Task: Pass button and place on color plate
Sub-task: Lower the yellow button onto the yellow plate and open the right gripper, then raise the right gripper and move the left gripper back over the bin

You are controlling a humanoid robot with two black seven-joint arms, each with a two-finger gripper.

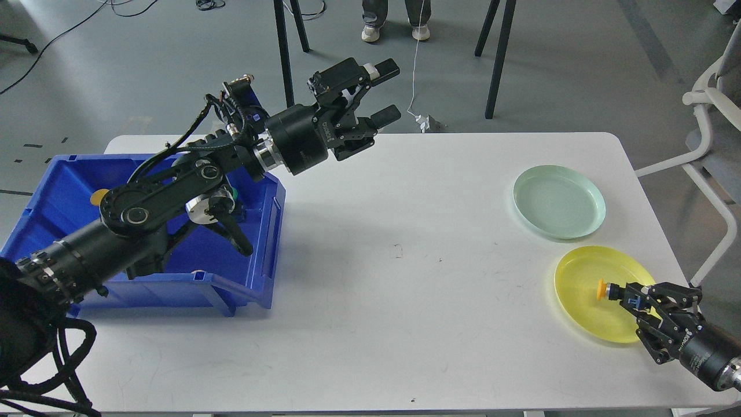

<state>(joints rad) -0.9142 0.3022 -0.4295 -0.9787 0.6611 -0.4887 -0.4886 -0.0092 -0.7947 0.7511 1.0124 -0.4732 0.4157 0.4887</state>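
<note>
My right gripper point(612, 291) comes in from the lower right and is shut on a small orange button point(602, 288), holding it over the middle of the yellow plate point(579, 272). A pale green plate point(559, 201) lies just behind the yellow one. My left gripper point(385, 92) is open and empty, raised above the table's far edge, right of the blue bin point(255, 289). An orange button point(98, 196) and a green one point(233, 194) show in the bin, partly hidden by my left arm.
The white table point(393, 289) runs between the bin on the left and the two plates on the right. A white chair point(715, 133) stands past the table's right edge. Dark stand legs point(498, 58) and a person's feet are on the floor behind.
</note>
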